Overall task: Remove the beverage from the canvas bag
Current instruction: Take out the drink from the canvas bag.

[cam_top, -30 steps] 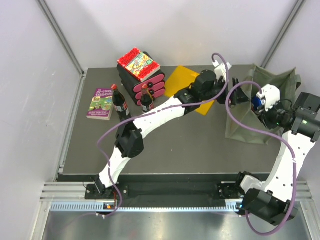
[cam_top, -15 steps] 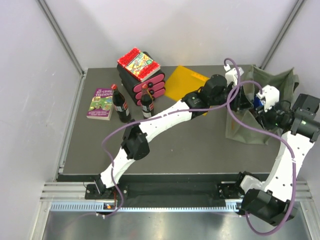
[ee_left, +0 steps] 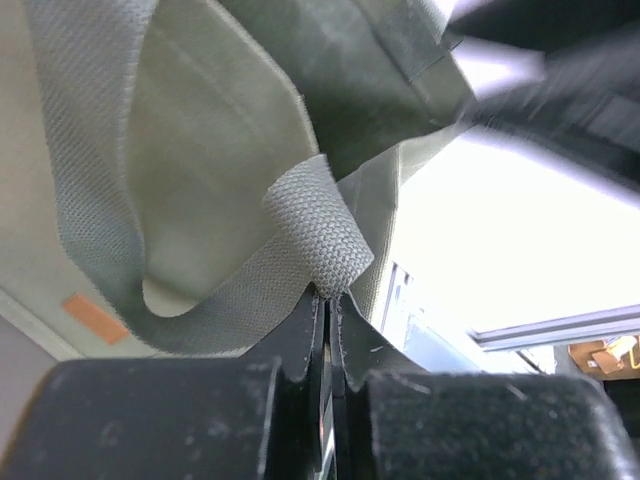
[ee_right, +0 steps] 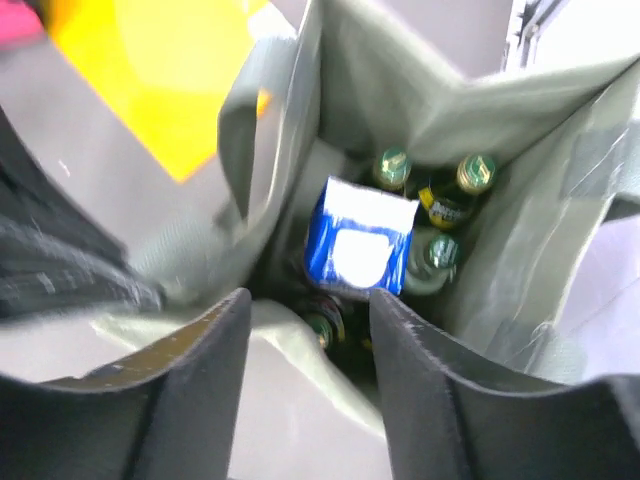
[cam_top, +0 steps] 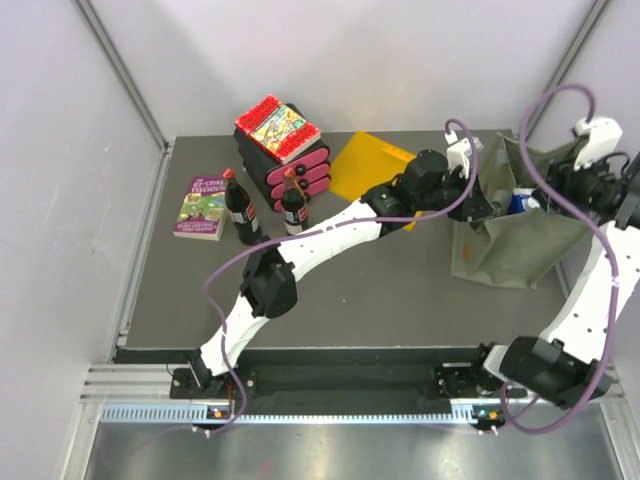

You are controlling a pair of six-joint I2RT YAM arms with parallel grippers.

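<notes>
The olive-green canvas bag stands at the table's right rear, mouth open. My left gripper is at its left rim, shut on a fold of the bag's woven strap, pinched at the fingertips of that gripper. My right gripper hovers above the bag's mouth, open and holding nothing. Down inside the bag stand several green-capped beverage bottles around a blue and white carton. The carton also shows from above.
Two dark red-capped bottles stand at the left rear beside a purple-green book. A black and pink stack carries another book. A flat yellow-orange folder lies under the left arm.
My left gripper reached the bag's left rim and shut on the strap. My right gripper rose from inside the bag to above its mouth and opened wider.
</notes>
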